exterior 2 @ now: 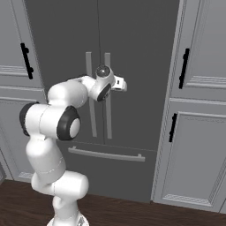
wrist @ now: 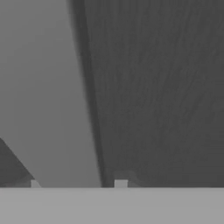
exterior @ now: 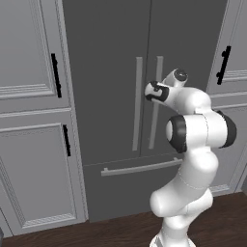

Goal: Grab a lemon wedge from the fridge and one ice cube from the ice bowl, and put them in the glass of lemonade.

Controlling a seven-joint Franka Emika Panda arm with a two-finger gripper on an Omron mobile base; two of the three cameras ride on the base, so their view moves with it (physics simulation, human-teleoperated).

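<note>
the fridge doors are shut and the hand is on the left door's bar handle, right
Not quite. The fridge doors are shut, but the hand is on the right door's bar handle, as both base views show, not the left one's.

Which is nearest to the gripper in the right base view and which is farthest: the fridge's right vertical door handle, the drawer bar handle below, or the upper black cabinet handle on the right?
From the gripper:
1. Right vertical door handle of the fridge, directly at the gripper.
2. Drawer bar handle, below it.
3. Upper black cabinet handle, off to the right, marginally farther than the bar.
</note>
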